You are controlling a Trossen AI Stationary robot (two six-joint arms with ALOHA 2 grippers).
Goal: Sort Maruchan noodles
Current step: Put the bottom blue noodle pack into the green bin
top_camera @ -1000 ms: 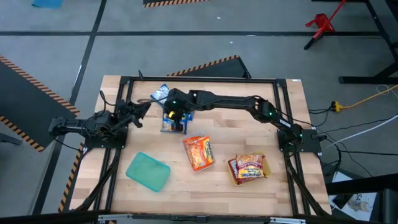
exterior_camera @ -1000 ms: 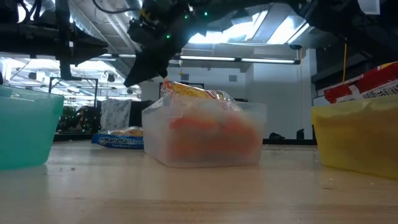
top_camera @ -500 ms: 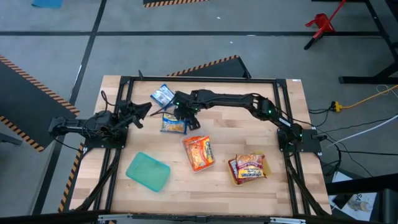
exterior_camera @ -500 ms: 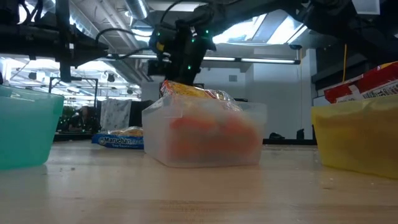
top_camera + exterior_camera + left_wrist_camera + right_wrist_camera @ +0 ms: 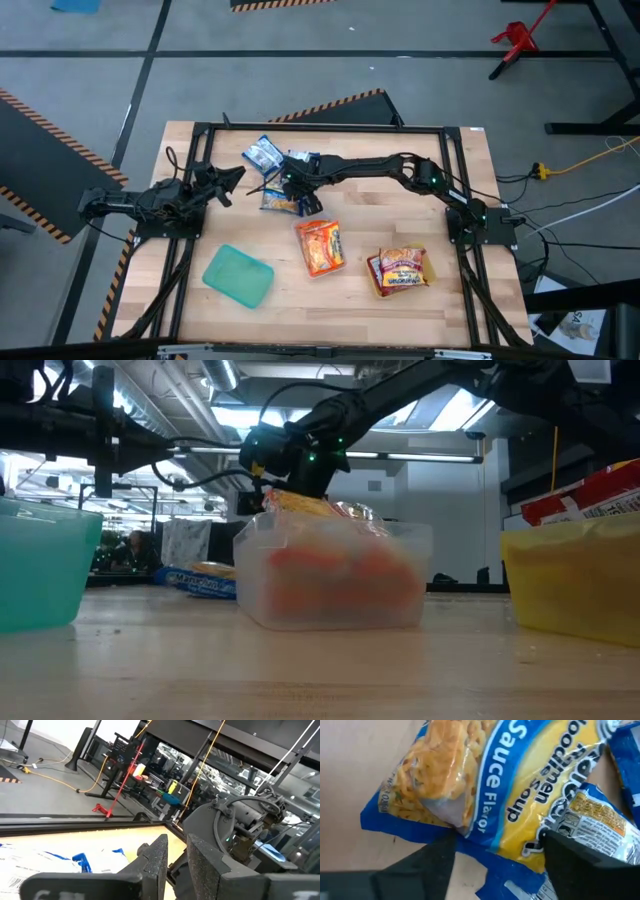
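Observation:
A blue-and-yellow Maruchan noodle packet (image 5: 276, 203) (image 5: 485, 785) lies flat on the wooden table, partly on a second blue packet (image 5: 600, 820). A third blue packet (image 5: 262, 152) lies farther back. My right gripper (image 5: 298, 196) (image 5: 495, 855) slants down low over the first packet, open, its fingers wide apart above the packet's near edge. In the low view a clear tray hides its fingertips. My left gripper (image 5: 232, 175) (image 5: 177, 855) waits at the table's left, fingers nearly together with nothing between them. My right gripper comes at the blue packet's edge (image 5: 470, 845) slanting down from the table's right side. One finger (image 5: 430, 865) stands over bare wood beside the packet. The other (image 5: 590, 865) stands over the second packet. I cannot tell whether either touches.
A clear tray (image 5: 330, 575) with orange packets (image 5: 318, 245) stands mid-table near the right gripper. A yellow tray (image 5: 570, 580) with red packets (image 5: 400, 270) is at the near right, and a teal tray (image 5: 238, 275) at the near left.
My right gripper has come down from well above the table to just over the blue packet, drifting a little toward the table's right edge and rolling about its own axis as it sank.

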